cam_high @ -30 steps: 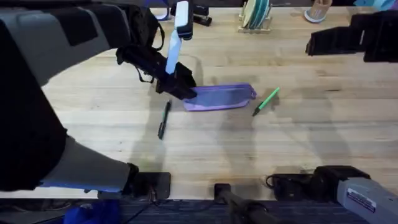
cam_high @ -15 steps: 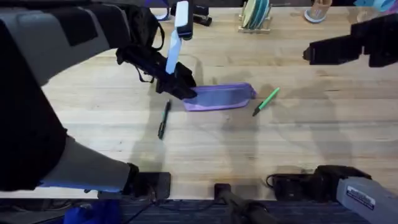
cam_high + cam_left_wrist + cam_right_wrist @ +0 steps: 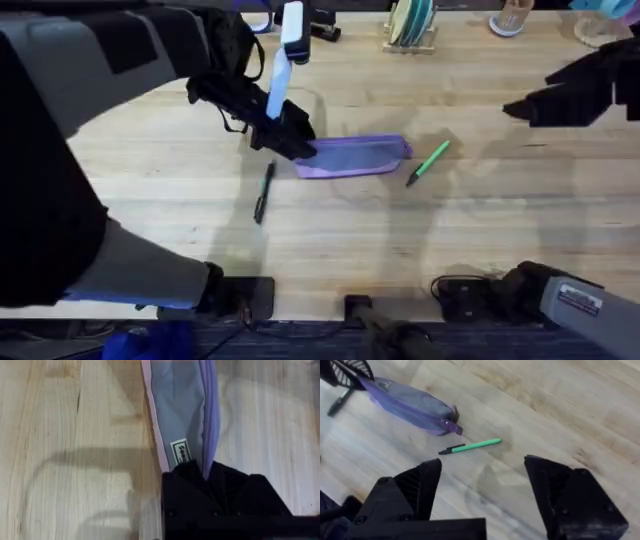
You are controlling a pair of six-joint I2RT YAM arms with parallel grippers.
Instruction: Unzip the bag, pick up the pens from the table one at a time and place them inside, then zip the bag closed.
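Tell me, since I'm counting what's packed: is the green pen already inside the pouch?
No. The green pen lies on the table beside the lavender pouch, outside it.

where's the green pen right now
In the overhead view the green pen lies on the table, right of centre, just off the right end of the bag, not touching it.

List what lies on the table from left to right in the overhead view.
black pen → purple bag → green pen
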